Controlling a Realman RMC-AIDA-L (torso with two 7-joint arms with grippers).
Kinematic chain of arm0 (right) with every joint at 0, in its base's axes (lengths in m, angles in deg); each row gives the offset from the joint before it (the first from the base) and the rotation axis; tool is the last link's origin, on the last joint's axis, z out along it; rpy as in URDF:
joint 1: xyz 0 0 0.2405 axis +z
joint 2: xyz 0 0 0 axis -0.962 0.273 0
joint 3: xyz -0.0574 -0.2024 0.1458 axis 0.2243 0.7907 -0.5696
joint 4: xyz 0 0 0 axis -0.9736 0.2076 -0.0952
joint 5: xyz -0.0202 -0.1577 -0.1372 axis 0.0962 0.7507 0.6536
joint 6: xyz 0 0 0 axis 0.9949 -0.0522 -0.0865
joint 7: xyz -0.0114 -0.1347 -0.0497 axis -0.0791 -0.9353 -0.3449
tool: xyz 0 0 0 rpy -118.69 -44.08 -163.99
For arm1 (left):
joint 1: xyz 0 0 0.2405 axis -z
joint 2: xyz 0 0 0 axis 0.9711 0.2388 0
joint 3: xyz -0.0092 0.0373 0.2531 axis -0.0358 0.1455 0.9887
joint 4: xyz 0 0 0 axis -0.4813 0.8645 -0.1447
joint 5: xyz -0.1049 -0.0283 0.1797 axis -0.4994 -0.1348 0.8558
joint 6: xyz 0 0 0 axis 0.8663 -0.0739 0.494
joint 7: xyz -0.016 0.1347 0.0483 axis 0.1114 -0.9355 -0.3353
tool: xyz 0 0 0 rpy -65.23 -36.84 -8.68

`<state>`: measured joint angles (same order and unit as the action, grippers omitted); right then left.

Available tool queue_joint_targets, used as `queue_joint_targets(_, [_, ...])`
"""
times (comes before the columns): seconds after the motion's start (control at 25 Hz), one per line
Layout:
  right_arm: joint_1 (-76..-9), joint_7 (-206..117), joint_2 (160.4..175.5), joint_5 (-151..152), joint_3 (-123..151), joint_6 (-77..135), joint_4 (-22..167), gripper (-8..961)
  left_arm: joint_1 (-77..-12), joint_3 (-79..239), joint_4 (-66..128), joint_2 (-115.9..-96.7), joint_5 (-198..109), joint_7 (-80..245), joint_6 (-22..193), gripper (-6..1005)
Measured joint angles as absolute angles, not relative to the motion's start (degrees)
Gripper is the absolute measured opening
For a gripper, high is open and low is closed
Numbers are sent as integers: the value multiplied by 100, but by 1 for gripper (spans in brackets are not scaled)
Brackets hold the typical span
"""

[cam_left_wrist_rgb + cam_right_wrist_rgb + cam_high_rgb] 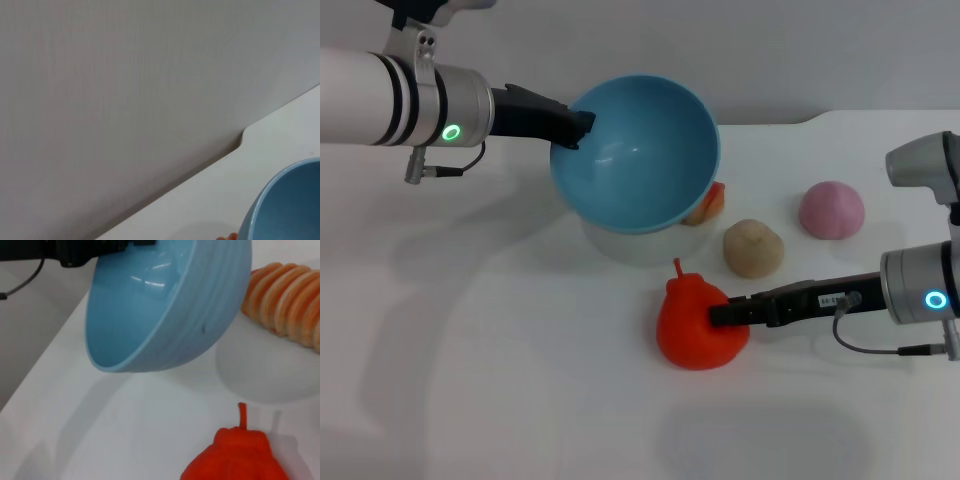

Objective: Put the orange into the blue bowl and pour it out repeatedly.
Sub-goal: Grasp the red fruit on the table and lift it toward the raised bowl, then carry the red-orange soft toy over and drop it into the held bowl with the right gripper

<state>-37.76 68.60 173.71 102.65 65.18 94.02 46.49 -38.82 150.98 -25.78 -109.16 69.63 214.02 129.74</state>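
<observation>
So I count one matte orange (695,330) between the open jaws of my right gripper (718,313), one smooth blue bowl (640,150) tilted, rim pinched in my left gripper (578,128).

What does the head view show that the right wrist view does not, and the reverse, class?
Only the head view shows the right end effector at the orange, the beige ball, the pink ball and both arms. Only the right wrist view shows the ridged striped loaf clearly and the bowl's outer underside. Both show the blue bowl held tilted above the table by the left end effector, and the orange lying on the table.
</observation>
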Motion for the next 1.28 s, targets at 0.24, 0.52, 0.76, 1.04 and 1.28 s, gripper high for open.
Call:
queue_joint_targets(0.24, [-3723, 6698, 17379, 10292, 6588, 9395, 4673, 309, -3890, 15099, -2578, -10919, 6966, 21375, 12974, -1])
queue_joint_targets(0.52, [-3802, 6478, 17395, 10169, 6656, 9597, 4505, 49, -3895, 15152, -2579, -10923, 6964, 21371, 12979, 0])
queue_joint_targets(0.76, [-4079, 6455, 17391, 9874, 6642, 10181, 3749, 29, -3886, 15177, -2582, -10924, 6941, 21377, 13051, 0])
queue_joint_targets(1.04, [-4758, 6885, 17356, 9166, 6386, 11568, 1470, 24, -3739, 15229, -2622, -10921, 6992, 21426, 13409, -1])
queue_joint_targets(1.28, [-4759, 7365, 17337, 9113, 5571, 12407, 306, 41, -3573, 15493, -2820, -10941, 7003, 21521, 14068, -2])
